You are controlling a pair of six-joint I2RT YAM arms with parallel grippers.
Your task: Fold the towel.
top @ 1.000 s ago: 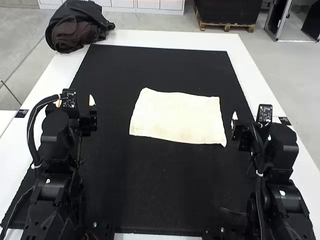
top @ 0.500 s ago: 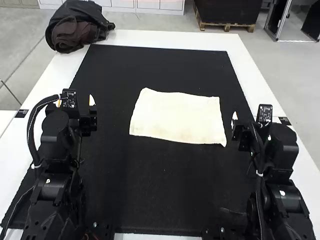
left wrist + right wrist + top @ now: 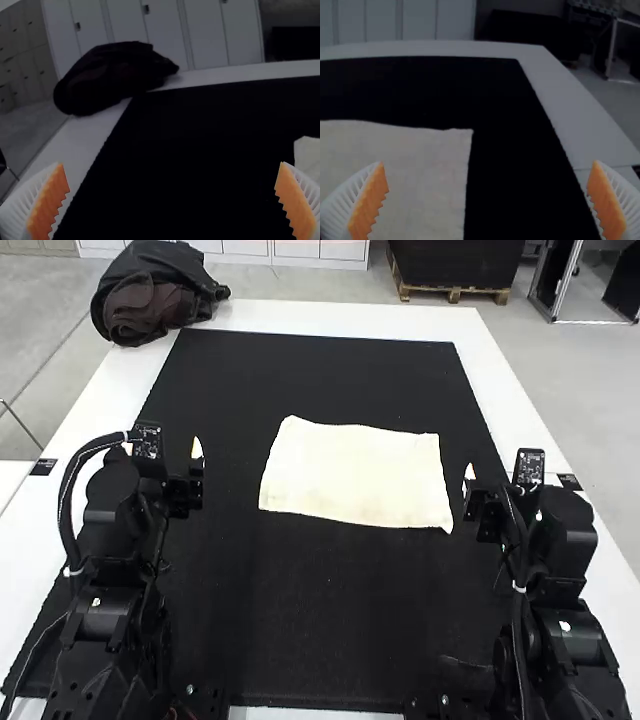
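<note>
A cream towel [image 3: 357,475] lies spread flat on the black mat in the middle of the high view, its near right corner pointing slightly outward. My left gripper [image 3: 163,448] hangs over the mat's left side, apart from the towel. To the towel's right is my right gripper [image 3: 503,482], also apart from it. In the left wrist view my left gripper [image 3: 172,200] is open, fingers wide apart, and an edge of the towel [image 3: 308,156] shows. The right wrist view has my right gripper [image 3: 487,200] open with nothing between its fingers, beside the towel [image 3: 420,170].
The black mat [image 3: 320,375] covers most of the white table [image 3: 490,370]. A dark bundle of fabric [image 3: 150,300], perhaps a bag or jacket, rests on the table's far left corner.
My left gripper has shifted a little to the right, toward the towel. The right arm and the towel have stayed still.
</note>
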